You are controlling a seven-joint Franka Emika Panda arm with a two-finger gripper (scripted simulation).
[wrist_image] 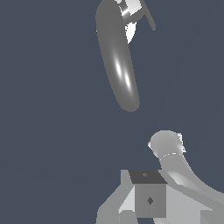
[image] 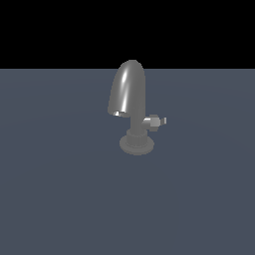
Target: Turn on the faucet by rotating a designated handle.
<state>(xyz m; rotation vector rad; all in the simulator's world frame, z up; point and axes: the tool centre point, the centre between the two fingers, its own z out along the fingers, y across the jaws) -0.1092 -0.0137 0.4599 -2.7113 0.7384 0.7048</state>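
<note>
The faucet (image: 131, 107) stands upright on the floor (image: 60, 199) mid-scene, its handle (image: 155, 121) projecting from the stem toward the exterior view's right; nothing is touching it, so the approach step is judged to be in hand. In the wrist view the gripper (wrist_image: 151, 199) is seen only in part, well apart from the spout; nothing is seen held, and how far it is open cannot be told. Next, the handle's flat bar must be reached and pushed around the stub's axis.
</note>
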